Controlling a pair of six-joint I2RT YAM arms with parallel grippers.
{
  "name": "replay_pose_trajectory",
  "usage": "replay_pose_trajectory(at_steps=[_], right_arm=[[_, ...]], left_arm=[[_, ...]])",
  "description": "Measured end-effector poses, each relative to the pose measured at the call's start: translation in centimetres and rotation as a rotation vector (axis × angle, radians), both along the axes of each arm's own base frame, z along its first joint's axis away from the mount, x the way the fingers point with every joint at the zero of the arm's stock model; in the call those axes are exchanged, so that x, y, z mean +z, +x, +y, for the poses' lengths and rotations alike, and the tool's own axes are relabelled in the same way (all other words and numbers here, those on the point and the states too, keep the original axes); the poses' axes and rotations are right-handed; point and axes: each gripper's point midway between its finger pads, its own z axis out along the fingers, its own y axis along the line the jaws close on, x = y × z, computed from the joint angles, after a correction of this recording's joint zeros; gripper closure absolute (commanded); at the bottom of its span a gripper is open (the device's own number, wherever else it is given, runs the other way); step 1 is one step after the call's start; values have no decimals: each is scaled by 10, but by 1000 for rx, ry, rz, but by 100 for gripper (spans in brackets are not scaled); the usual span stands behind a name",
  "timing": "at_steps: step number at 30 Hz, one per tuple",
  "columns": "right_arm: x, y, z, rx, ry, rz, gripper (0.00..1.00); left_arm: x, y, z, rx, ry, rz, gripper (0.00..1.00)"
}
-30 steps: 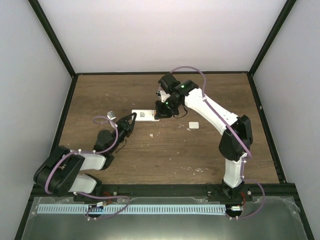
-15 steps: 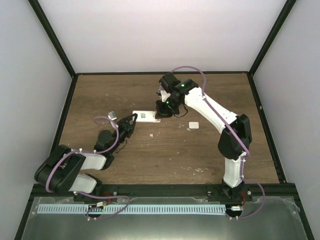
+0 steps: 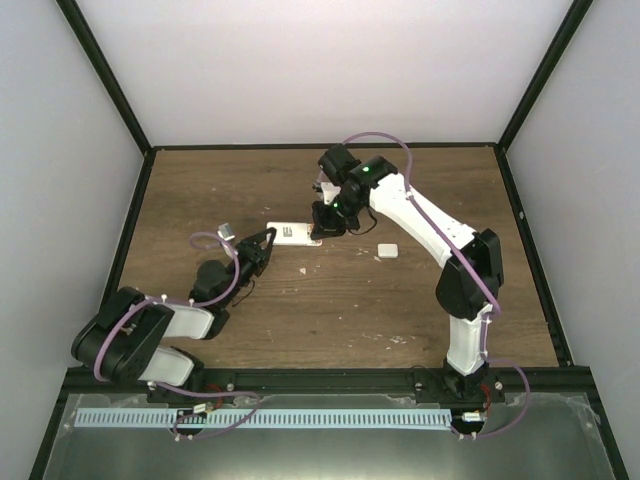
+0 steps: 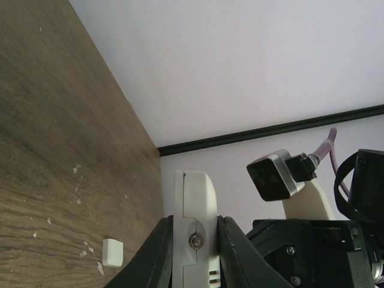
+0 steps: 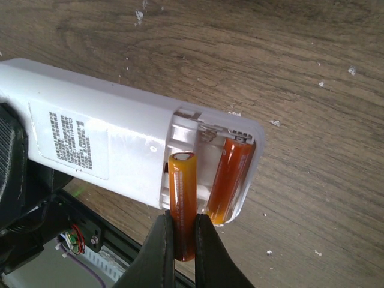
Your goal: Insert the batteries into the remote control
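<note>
The white remote control (image 5: 108, 150) lies back-up with its battery bay open; it also shows in the top view (image 3: 292, 233) and edge-on in the left wrist view (image 4: 195, 234). My left gripper (image 4: 193, 240) is shut on the remote's end (image 3: 268, 238). One orange battery (image 5: 231, 177) sits in the bay's right slot. My right gripper (image 5: 183, 231) is shut on the second orange battery (image 5: 182, 198), which stands tilted over the empty left slot. The right gripper (image 3: 328, 222) hovers at the remote's right end.
The small white battery cover (image 3: 388, 250) lies on the wood table to the right of the remote, also seen in the left wrist view (image 4: 112, 252). A small speck (image 3: 304, 270) lies just in front of the remote. Black frame rails edge the table.
Both grippers and the remote have barely moved. Both grips are unchanged.
</note>
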Motion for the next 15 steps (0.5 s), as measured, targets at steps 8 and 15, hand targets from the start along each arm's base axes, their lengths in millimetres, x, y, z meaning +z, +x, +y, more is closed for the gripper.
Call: replay_pose_trajectory(at_steps=[8, 15], right_arm=[[-2, -4, -4, 1, -20, 15, 99], [-4, -3, -5, 5, -28, 10, 99]], left_arm=[[-2, 1, 0, 0, 0, 1, 100], [-2, 4, -2, -1, 1, 1, 100]])
